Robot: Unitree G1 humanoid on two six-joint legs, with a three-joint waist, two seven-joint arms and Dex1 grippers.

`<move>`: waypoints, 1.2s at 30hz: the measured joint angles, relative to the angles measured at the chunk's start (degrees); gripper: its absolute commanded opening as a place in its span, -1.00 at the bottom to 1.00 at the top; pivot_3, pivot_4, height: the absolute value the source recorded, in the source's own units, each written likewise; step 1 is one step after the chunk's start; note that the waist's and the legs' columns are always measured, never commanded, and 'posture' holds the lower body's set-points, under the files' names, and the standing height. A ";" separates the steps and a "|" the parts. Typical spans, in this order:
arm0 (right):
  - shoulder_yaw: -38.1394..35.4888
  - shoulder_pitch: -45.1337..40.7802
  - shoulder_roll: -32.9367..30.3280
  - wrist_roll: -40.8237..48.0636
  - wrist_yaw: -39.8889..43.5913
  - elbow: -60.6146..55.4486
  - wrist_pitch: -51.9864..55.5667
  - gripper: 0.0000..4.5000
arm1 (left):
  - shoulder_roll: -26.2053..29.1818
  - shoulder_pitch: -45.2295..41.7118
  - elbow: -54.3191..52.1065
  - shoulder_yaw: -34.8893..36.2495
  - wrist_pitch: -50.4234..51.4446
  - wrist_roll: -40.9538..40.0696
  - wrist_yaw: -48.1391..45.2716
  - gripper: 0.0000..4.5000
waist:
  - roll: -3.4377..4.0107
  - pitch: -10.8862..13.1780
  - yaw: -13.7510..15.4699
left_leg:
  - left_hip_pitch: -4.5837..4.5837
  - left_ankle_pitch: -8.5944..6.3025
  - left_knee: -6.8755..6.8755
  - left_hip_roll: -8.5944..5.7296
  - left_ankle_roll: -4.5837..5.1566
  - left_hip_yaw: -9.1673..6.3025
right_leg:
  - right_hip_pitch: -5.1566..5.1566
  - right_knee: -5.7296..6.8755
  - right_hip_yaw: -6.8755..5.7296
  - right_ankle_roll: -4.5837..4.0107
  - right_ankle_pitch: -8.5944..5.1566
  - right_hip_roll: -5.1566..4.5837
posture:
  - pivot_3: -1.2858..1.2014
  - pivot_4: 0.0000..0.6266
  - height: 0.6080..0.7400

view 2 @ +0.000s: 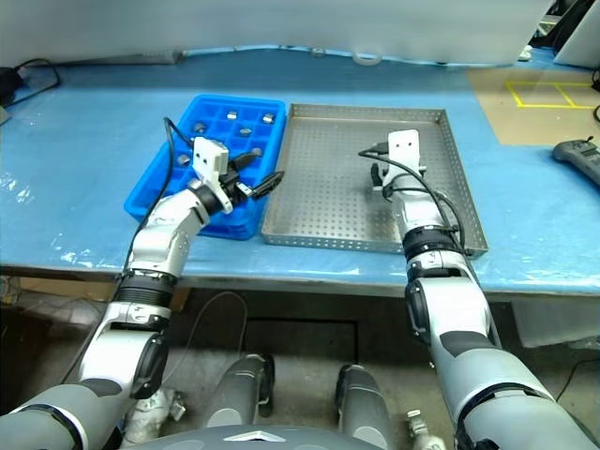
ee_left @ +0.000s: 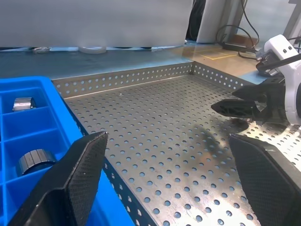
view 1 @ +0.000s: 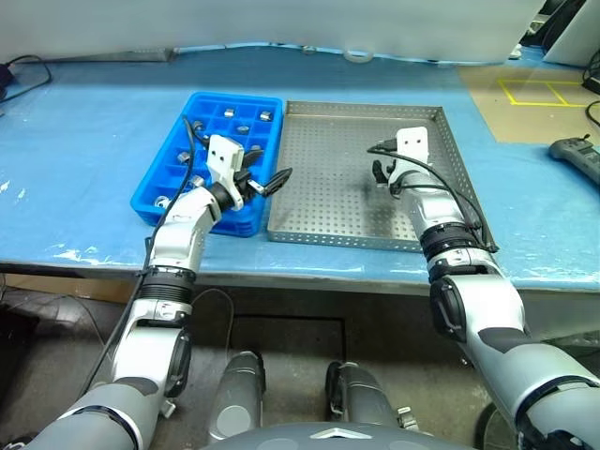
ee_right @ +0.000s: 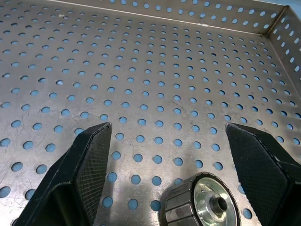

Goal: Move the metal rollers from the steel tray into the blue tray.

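Rollers (view 1: 231, 114) already sit in several compartments of the blue tray (view 1: 164, 187) on my left. My left end effector (view 1: 267, 182) hangs over that tray's right edge beside the steel tray (view 1: 319, 192), fingers spread wide and holding nothing. Further right, my right end effector (ee_right: 164, 165) is low over the steel tray's perforated floor, fingers well apart and empty, with one roller (ee_right: 200, 202) lying on the floor between them, ungripped. Both trays rest side by side on the blue-covered worktop (view 1: 84, 178); a yellow-taped square (view 1: 544, 91) marks the surface at far right.
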 measured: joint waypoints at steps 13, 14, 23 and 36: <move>-5.72 2.41 0.67 5.17 -0.87 -0.80 3.53 0.09 | 0.48 -1.45 2.16 0.48 -0.80 -0.16 1.44 1.00 | 0.00 0.00 -0.08 | 0.07 0.14 0.00 0.04 0.00 0.00 | -0.06 0.33 0.00 -0.04 -0.02 0.00 | 0.17 -0.52 1.00; -5.89 2.70 0.69 5.36 -0.61 -1.34 3.13 -0.07 | 0.68 -1.95 3.06 0.81 -1.35 -0.09 2.45 1.00 | 0.00 0.00 -0.06 | 0.06 0.14 0.00 0.04 0.00 0.00 | -0.06 0.33 -0.01 -0.04 -0.02 0.00 | 0.18 -0.52 1.00; -4.92 3.10 3.12 6.95 6.53 -6.67 -2.56 -0.28 | 4.12 -5.23 9.50 6.43 -6.42 0.60 14.60 1.00 | -0.04 0.03 -0.37 | -0.02 0.16 0.00 0.11 -0.02 -0.01 | -0.17 0.36 -0.02 -0.04 -0.02 0.05 | 0.23 -0.52 1.00; 12.10 -3.87 15.01 6.89 35.81 -8.92 -7.70 -0.28 | 17.44 -2.78 8.45 16.39 -6.71 -1.49 20.22 1.00 | -0.25 0.15 1.90 | -0.27 0.22 -0.05 0.26 -0.12 -0.28 | -0.24 0.37 -0.53 -0.30 -0.13 0.04 | 0.35 -0.52 1.00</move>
